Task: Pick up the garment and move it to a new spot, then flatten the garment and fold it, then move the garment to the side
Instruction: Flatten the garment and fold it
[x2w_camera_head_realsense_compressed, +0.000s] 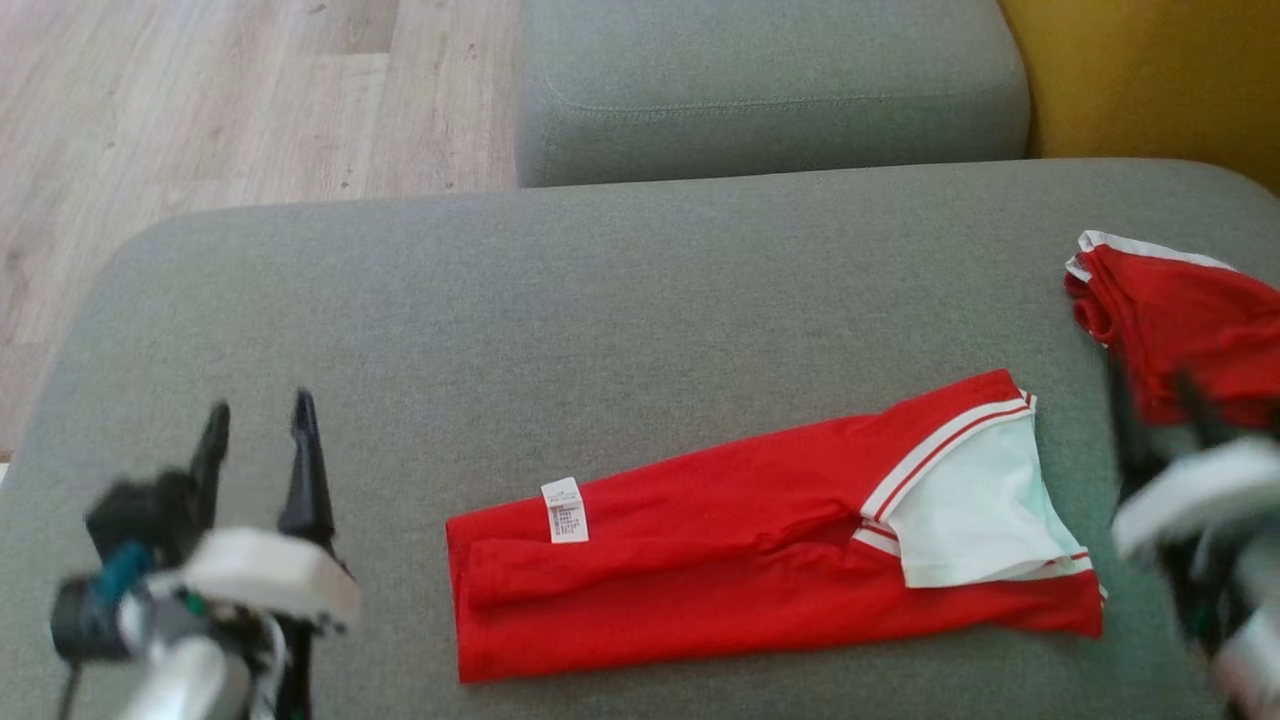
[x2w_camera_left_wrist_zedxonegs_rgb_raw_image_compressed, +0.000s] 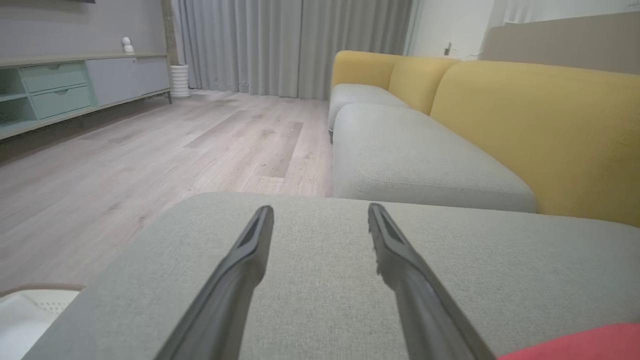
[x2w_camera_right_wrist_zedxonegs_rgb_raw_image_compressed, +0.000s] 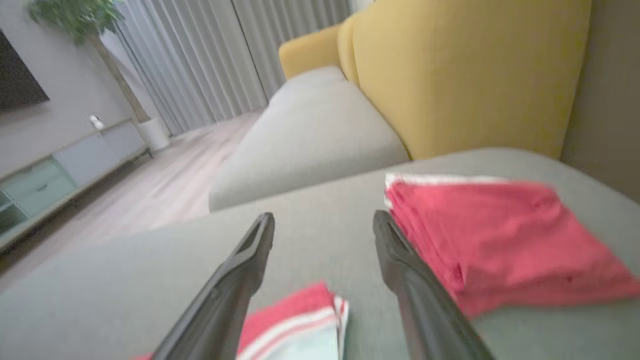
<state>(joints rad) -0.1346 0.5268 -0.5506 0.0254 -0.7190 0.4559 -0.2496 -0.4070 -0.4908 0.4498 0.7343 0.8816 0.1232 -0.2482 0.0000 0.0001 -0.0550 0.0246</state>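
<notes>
A broad grey cushion is the work surface in the head view, with pale wood floor beyond its far left corner and a yellow backrest at the far right. The garment, red with white-striped trim, lies towards the near right of the cushion as one long band. It looks to be folded once lengthwise, with its label showing at the left end and pale lining turned out at the right. A second, already folded red piece sits well apart at the right edge, probably the side stack. The left gripper hangs off the garment's left end, fingers wide apart and empty. The right gripper is blurred near the right end.

In the left wrist view, the left gripper has its two fingers spread over bare cushion with nothing between them. Only a red corner of the garment shows, at the lower right.

In the right wrist view, the right gripper is equally wide open and empty. The garment's striped end lies just below it, and the folded piece lies beside its right finger. With each arm at one end, the stance suits bringing the ends together for the next fold.
</notes>
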